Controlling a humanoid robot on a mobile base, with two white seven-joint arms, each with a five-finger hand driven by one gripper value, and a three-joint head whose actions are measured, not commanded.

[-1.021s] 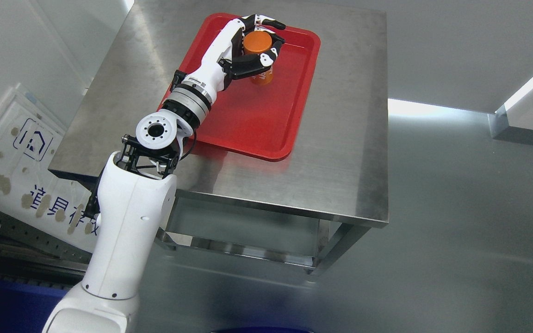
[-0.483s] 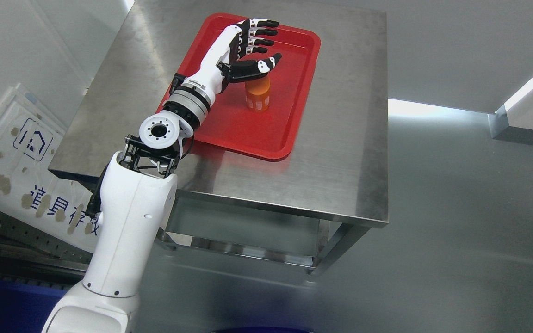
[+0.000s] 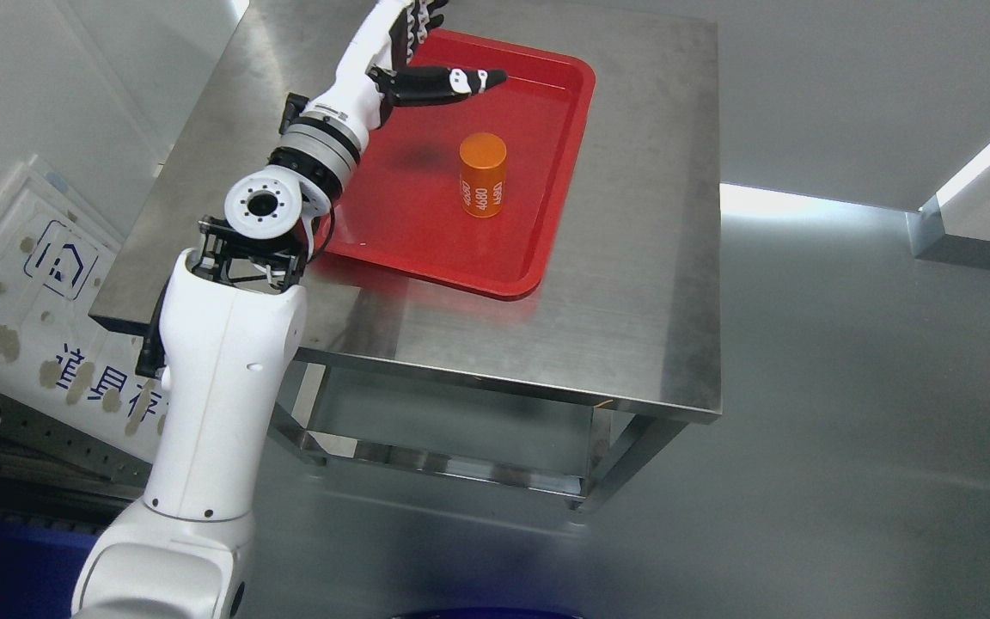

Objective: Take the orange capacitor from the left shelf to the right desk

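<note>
Head view: orange capacitor [image 3: 482, 175] marked "4680"

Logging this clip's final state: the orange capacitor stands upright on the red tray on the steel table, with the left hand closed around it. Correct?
Not quite. In the head view the orange capacitor does stand upright on the red tray on the steel table, but the left hand is not closed around it: its fingers are spread, holding nothing, apart from the capacitor near the tray's far left corner.
</note>
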